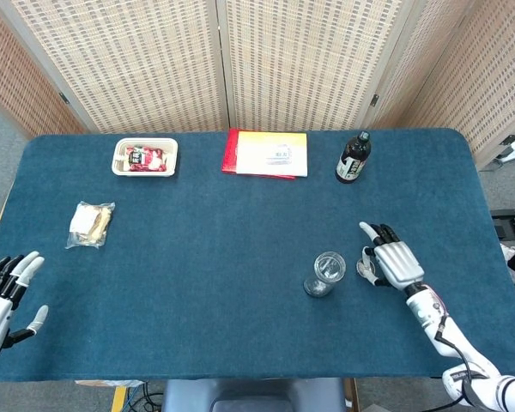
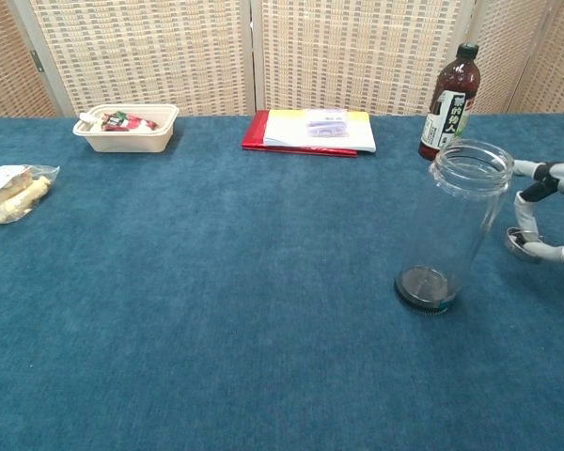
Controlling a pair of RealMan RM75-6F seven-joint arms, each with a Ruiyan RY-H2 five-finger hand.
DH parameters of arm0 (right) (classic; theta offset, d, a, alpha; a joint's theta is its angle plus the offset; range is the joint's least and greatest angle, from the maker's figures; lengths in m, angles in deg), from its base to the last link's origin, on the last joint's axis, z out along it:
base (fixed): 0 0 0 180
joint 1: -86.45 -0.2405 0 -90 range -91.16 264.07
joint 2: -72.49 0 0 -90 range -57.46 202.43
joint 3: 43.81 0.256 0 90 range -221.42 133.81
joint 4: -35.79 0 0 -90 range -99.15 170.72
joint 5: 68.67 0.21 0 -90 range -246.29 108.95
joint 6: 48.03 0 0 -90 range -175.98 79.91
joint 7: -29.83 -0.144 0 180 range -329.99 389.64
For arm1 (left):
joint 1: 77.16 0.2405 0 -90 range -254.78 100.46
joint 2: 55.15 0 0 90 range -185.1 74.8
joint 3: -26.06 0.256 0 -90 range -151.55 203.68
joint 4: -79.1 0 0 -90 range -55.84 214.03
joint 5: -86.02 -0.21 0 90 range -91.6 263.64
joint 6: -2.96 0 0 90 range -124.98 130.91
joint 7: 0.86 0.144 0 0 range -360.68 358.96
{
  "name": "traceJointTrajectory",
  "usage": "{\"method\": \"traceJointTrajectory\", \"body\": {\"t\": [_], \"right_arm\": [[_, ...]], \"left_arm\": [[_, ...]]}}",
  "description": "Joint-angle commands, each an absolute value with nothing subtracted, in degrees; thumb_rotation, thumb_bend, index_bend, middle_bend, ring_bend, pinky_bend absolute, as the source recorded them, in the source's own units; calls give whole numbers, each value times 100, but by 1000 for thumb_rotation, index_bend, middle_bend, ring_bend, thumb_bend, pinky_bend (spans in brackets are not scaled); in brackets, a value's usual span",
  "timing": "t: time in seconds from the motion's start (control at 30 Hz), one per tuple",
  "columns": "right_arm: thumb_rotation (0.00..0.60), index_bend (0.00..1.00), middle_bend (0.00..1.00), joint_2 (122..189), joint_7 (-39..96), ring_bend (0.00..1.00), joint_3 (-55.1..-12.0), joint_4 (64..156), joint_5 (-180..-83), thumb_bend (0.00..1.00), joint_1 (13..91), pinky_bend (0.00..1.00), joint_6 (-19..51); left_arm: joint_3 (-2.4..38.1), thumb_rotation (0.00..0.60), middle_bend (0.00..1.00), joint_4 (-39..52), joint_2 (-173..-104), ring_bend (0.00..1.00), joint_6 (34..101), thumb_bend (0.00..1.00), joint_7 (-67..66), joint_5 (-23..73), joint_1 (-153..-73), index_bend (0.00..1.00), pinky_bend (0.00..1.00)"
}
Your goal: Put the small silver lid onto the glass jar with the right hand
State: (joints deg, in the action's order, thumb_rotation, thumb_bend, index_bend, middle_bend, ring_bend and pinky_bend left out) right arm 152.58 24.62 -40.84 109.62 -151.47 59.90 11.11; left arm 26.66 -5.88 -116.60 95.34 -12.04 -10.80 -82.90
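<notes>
**A:** While the right robot hand [image 1: 390,262] sits just at 3 o'clock of the glass jar [image 2: 454,225], is it grasping the small silver lid [image 2: 519,241]?

**B:** Looks like it, thumb and finger pinch it just off the counter [image 1: 223,257]. Jar's upright, mouth open.

**A:** Anything crowding it?

**B:** Dark bottle [image 1: 353,158] at 12, well apart. Red book [image 1: 266,154], food tray [image 1: 145,157] and bagged snack [image 1: 91,223] sit around 10. Left robot hand [image 1: 2,296] is released, fingers spread.
</notes>
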Motion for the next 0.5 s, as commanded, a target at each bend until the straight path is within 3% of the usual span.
{"method": "traceJointTrajectory", "body": {"t": [0.03, 0.5], "right_arm": [[600, 641, 26, 14681, 2646, 0, -4008, 11726, -15220, 393, 6076, 0, 1415], [600, 641, 26, 13115, 3695, 0, -3716, 14188, -15310, 391, 6133, 0, 1910]], "left_arm": [[2669, 600, 47, -608, -11692, 0, 9496, 374, -1102, -1073, -8300, 0, 0], [2636, 600, 47, -672, -11765, 0, 9413, 374, -821, -978, -8315, 0, 0]]}}
